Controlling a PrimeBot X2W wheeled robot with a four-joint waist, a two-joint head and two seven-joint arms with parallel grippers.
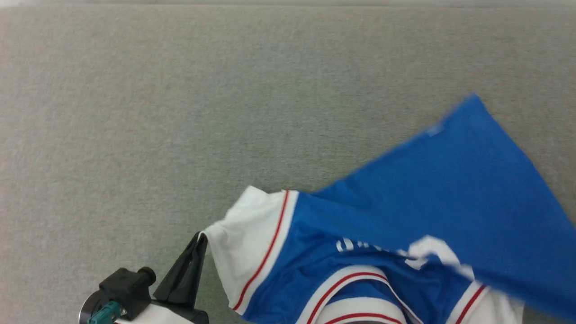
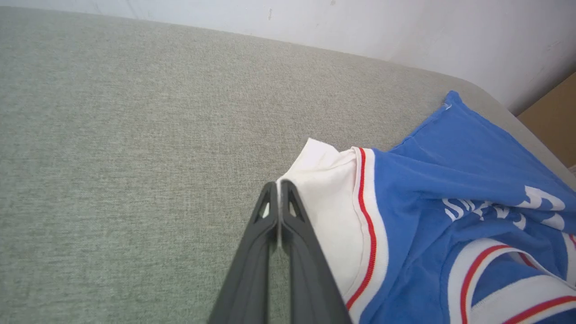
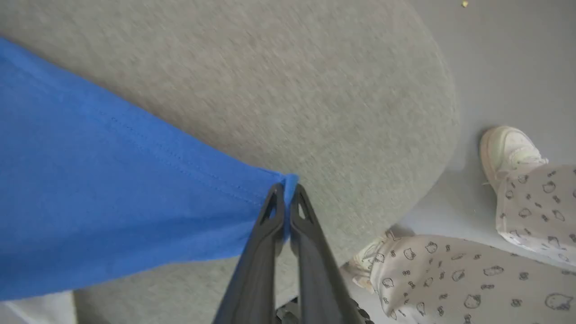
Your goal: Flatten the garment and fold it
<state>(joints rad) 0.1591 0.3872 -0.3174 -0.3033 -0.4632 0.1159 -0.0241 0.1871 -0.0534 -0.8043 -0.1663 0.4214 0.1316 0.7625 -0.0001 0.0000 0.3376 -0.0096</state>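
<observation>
Near left, our left hand [image 1: 201, 238] is clamped shut on the edge of the white sleeve [image 1: 243, 229], so the shirt [image 1: 310, 234] runs off to its right across the near right of the counter [image 1: 180, 112]. It's soft, rumpled jersey with red-striped bands [image 1: 265, 252], and the white print [image 1: 346, 245] is half buried under a lifted blue flap [image 1: 450, 180]. Out right, our right hand [image 3: 285, 189] pinches a blue hem corner [image 3: 291, 179] above the grey felt-like top. We reckon the hands must draw apart sideways to stretch it flat.
</observation>
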